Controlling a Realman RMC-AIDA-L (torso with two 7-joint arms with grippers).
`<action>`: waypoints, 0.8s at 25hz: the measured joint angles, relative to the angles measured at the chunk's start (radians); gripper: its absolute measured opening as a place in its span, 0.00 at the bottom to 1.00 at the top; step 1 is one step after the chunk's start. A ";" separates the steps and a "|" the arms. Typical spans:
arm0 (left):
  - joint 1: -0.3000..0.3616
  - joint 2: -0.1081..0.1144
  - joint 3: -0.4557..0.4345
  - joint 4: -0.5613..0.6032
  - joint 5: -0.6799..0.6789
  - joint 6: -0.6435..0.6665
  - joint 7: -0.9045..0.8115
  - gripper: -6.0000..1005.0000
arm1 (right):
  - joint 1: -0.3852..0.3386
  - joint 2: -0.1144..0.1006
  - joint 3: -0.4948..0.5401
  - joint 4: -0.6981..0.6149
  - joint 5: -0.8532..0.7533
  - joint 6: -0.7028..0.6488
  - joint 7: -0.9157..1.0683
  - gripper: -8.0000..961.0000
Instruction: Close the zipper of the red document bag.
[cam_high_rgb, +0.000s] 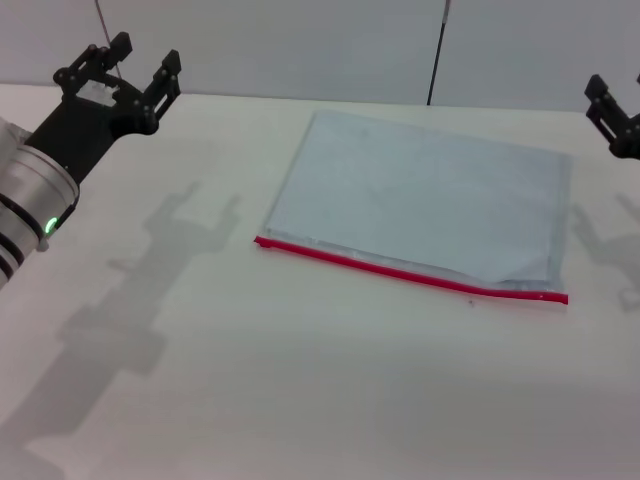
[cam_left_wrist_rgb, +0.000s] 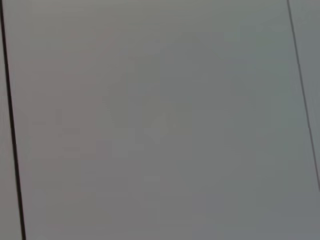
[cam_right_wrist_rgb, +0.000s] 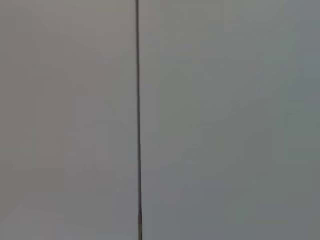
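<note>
Presently, left end effector (cam_high_rgb: 130, 68): black two-fingered claw raised over the far left of the worktop, fingers spread wide, holding nothing, well apart from the bag
Right end effector (cam_high_rgb: 612, 112): black, only partly in view at the far right edge, raised clear of the bag; whether spread or closed I cannot tell
Wrist views: plain grey wall with a dark seam; no bag shown
Task's thing: translucent grey flat document bag with a red zipper strip (cam_high_rgb: 420, 205) lying flat on the pale worktop (cam_high_rgb: 250, 380), right of centre; red strip (cam_high_rgb: 400, 270) along its near edge
Slider: too small to make out
Progress: the strip lies nearly straight, with a slight lift near its right end; closed or open along its run cannot be settled; this fits both a bag awaiting zipping and one already zipped
</note>
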 joint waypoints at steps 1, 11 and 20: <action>-0.003 0.000 -0.003 -0.010 0.000 -0.008 0.004 0.61 | 0.009 -0.001 0.005 0.030 0.010 -0.037 -0.001 0.71; -0.025 -0.001 -0.034 -0.055 -0.002 -0.030 0.007 0.62 | 0.040 -0.005 0.012 0.122 0.050 -0.147 -0.013 0.71; -0.031 -0.001 -0.050 -0.070 -0.002 -0.037 0.003 0.61 | 0.053 -0.005 0.006 0.131 0.052 -0.148 -0.014 0.71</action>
